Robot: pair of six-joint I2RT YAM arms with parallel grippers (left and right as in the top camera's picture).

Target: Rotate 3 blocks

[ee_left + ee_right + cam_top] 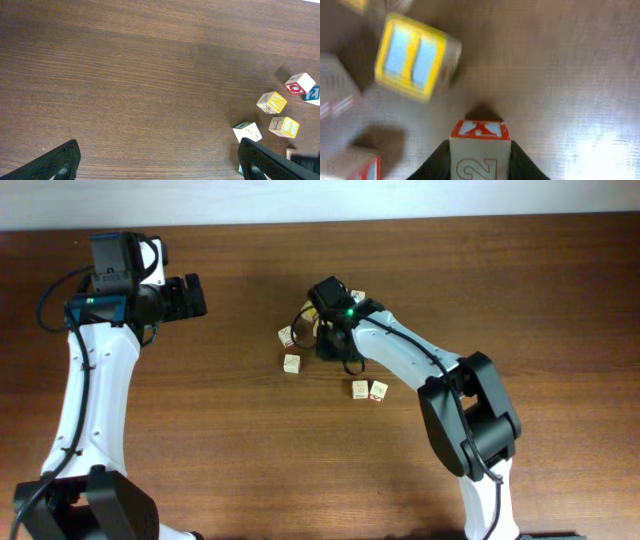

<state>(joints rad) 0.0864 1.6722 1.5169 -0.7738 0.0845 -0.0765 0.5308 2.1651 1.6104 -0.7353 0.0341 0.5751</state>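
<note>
- Starting at the left, the left claw (193,297) hangs over bare table (230,450). Its jaws are spread wide and hold nothing, well apart from the blocks (292,363).
- Its wrist view gives faces and colours that are too small to read overhead. At its right edge sit a cream block (247,132) with a green top, two yellow blocks (271,102), a red-marked block (299,83) and a blue-sided block (313,94) cut by the frame.
- Only the overhead view gives the layout: the blocks lie mid-table, scattered on both sides of the right claw (324,345). That wrist hides whatever sits between its fingers.
- Only the right wrist view shows the grip. The jaws stand narrow around a held block (480,162), with a finger against each side face, seemingly touching. The block has a red-framed top and a "2" on the near face.
- I cannot tell whether it is lifted or resting on the wood. A blurred striped block (415,57) lies near, up and to the left.
- The blocks look light, stiff and not fragile. Their smooth painted faces may slip or let them skid when nudged.
- The best hold is on two opposite flat faces, centred and square, so the cube does not twist out mid-turn or bump its neighbours.
</note>
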